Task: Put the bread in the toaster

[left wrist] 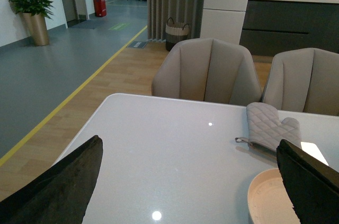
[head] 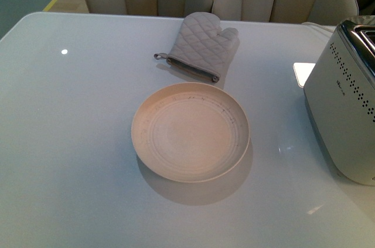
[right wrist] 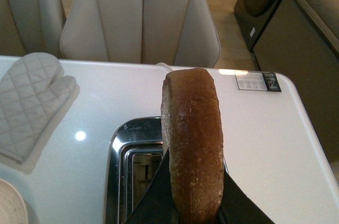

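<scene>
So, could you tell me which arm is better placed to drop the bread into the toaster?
Right: the right gripper holds the bread upright over the toaster; the left gripper is open and empty.

I'm holding the black left gripper spread wide, the black right gripper pinching a tan bread slice.

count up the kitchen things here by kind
oven mitt: 1
plate: 1
toaster: 1
bread slice: 1, gripped in the right claw
total: 4
</scene>
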`<state>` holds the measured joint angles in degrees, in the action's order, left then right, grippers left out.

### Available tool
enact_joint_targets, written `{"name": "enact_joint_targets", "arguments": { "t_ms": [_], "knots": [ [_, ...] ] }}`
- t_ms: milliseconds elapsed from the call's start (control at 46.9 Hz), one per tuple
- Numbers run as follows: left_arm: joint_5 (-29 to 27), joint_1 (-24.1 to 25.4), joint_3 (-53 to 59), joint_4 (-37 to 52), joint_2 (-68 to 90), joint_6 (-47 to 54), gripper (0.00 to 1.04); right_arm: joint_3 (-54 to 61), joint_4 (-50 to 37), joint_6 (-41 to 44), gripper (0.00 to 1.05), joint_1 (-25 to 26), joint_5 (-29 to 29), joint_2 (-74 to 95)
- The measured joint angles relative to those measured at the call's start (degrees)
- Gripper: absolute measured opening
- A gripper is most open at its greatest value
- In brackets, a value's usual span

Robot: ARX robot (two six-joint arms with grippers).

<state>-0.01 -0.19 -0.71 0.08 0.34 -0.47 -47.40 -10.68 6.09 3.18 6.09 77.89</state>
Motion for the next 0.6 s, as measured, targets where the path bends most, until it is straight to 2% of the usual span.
{"name": "enact_joint_targets", "arguments": {
  "t_ms": [213, 597],
  "knots": [
    [0.0, 0.0, 0.0, 0.0, 0.0, 0.0, 0.98, 0.4, -0.3, -1.4, 0.04, 0.1, -1.2, 1.3],
    [0.0, 0.0, 0.0, 0.0, 0.0, 0.0, 0.98, 2.3, -2.3, -2.7, 0.04, -1.2, -0.1, 6.5]
  ]
}}
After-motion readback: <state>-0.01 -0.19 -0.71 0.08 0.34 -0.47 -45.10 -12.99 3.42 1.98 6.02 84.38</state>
